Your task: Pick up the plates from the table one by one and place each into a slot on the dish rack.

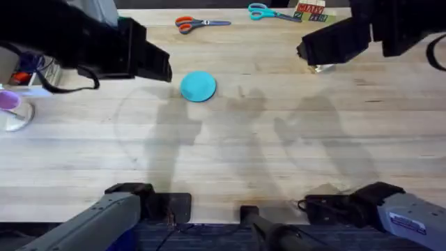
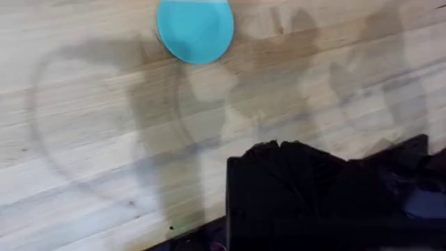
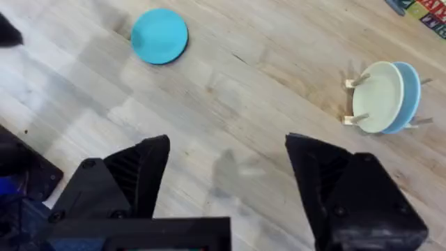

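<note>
Overhead view: a teal-blue plate point(image 1: 198, 86) lies flat on the light wood-plank bench point(image 1: 230, 153), left of centre and toward the far side. Both arms rise close under the camera as large dark shapes, the left arm point(image 1: 83, 45) at the upper left, the right arm point(image 1: 362, 35) at the upper right. Two pairs of scissors, one orange-handled point(image 1: 198, 24) and one teal-handled point(image 1: 268, 12), lie along the far edge. A clear cup with a purple inside point(image 1: 12, 108) stands at the left edge.

Right wrist view: the right hand point(image 3: 226, 188) hangs above the bench with its two black fingers point(image 3: 139, 171) spread wide and nothing between them. The dish rack point(image 3: 362, 101) stands on the bench, well apart from the teal-blue plate point(image 3: 159, 35). Two plates stand on edge between its pegs: a pale cream-yellow plate point(image 3: 376, 96) in front and a lighter blue plate point(image 3: 411, 94) just behind, close together.

Left wrist view: the left hand point(image 2: 320, 188) shows as a dark mass over the bench; how far its fingers are parted cannot be told. The teal-blue plate point(image 2: 195, 29) lies beyond it, untouched.
</note>
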Controlling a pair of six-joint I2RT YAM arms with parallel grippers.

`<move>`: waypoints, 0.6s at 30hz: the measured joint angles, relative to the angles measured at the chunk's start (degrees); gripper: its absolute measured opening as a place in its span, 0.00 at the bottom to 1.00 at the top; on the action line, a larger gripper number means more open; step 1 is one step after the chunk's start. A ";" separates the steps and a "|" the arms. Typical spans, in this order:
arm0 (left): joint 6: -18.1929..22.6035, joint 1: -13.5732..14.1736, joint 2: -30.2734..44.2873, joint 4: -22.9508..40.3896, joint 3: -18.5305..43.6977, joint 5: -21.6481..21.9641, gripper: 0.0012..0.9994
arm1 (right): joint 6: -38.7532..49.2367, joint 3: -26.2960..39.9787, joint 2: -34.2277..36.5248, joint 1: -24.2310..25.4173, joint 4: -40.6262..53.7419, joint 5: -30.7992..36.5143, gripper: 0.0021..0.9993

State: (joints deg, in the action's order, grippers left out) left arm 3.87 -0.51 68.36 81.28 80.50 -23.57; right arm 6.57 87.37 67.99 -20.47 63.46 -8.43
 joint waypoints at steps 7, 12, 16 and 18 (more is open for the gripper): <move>1.84 -4.74 0.02 -4.57 -8.49 -6.52 0.04 | 0.00 0.00 0.00 0.00 0.00 0.00 1.00; 2.58 -7.17 0.02 -6.90 -12.44 -8.67 0.04 | 0.00 0.01 0.00 0.00 0.00 0.00 1.00; 3.03 -8.76 0.52 -8.81 -14.26 -11.44 0.04 | 0.00 0.00 0.00 0.00 0.00 0.00 1.00; 3.05 -9.20 1.36 -9.42 -14.33 -12.76 0.04 | 0.00 0.01 0.00 0.00 0.00 0.00 1.00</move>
State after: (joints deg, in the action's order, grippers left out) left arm 6.92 -9.71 69.71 71.86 66.17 -36.33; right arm 6.57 87.37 67.99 -20.47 63.46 -8.43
